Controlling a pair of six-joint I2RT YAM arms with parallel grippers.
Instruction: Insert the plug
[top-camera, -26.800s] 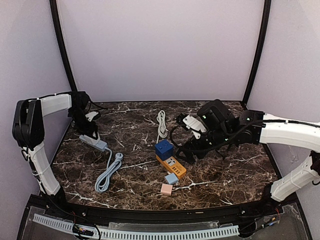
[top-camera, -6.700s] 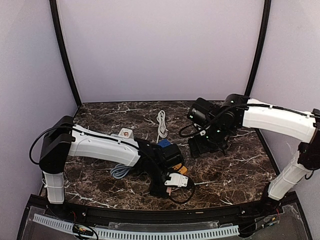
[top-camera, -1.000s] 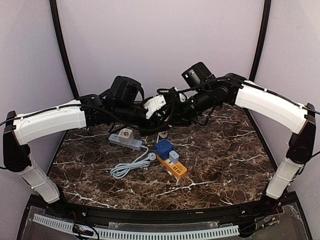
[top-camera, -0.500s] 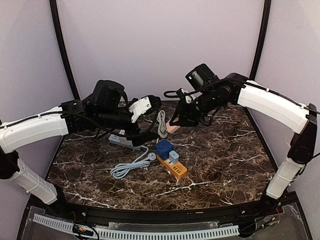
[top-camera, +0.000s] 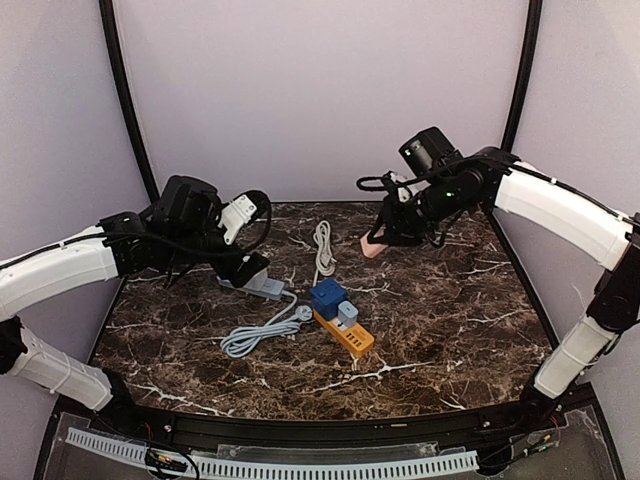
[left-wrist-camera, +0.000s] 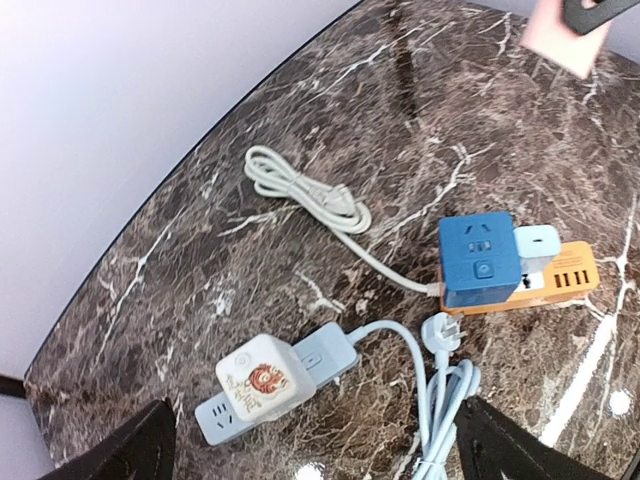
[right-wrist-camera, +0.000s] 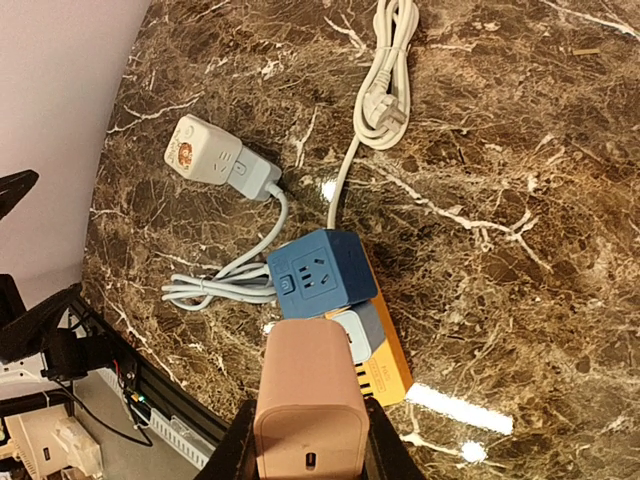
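Occupying the orange power strip (left-wrist-camera: 572, 287) are a blue cube (left-wrist-camera: 478, 260) and pale adapter (left-wrist-camera: 536, 241)

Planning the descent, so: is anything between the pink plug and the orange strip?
Nothing visible in the air between. The right gripper holds the plug aloft; on the strip, a blue cube and a pale adapter cover much of its top.

The right gripper (top-camera: 383, 237) clamps a pink plug (top-camera: 371, 247) above the marble table (top-camera: 450, 320). The left gripper (top-camera: 255, 233) hangs wide open near the grey power strip (top-camera: 262, 287).
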